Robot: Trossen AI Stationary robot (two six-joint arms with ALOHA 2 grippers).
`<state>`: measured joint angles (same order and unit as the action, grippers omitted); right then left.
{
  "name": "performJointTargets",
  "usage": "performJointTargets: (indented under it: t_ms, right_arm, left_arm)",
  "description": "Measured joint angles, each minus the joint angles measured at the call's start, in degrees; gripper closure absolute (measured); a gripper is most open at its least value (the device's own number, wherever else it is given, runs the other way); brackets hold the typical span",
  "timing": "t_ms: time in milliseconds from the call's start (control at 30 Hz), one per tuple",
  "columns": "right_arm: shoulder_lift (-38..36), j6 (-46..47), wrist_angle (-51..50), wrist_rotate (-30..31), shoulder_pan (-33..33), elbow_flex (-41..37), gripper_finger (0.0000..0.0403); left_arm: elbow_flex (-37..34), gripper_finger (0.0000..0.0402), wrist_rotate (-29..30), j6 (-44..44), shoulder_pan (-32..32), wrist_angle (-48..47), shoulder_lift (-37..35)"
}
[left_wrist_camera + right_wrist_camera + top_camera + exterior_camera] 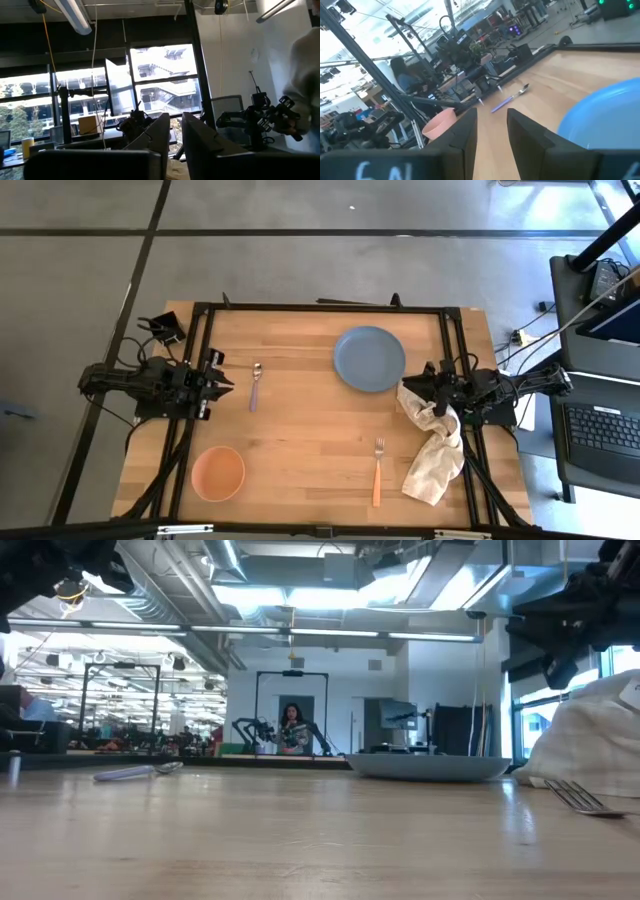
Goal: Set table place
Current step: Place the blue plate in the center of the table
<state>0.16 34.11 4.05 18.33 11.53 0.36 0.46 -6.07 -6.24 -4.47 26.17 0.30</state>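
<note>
Cloth (pixel 437 452) is the thing we'd worry about most: it's draped right under and beside our right gripper (pixel 424 388), trailing off toward the fork (pixel 377 471), so any reach for the fork could snag it and drag the fork along. Right fingers are parted with nothing between them, and the blue plate (pixel 369 358) sits just in front, near enough that a sloppy swing clips its rim. Left gripper (pixel 226 380) looks nearly closed and empty, though that wrist view points off into the room, so we're only fairly sure. The spoon (pixel 254 386) lies just ahead of it, the orange bowl (pixel 218 473) off to its side, all scattered on the table (pixel 300 430). Flat cutlery could easily slip a pinch.
</note>
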Motion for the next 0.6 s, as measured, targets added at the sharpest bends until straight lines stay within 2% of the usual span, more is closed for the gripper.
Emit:
performJointTargets:
  t_ms: [433,600]
  right_arm:
    - [0.0,1.7,7.4,0.7,0.0,0.0,0.0295]
    - [0.0,-1.4,13.9,4.5,0.0,0.0,0.0295]
  left_arm:
    - [0.0,0.0339,0.0,0.0,0.0,0.0,0.0]
    - [0.0,0.0336,3.0,-1.6,0.0,1.7,0.0]
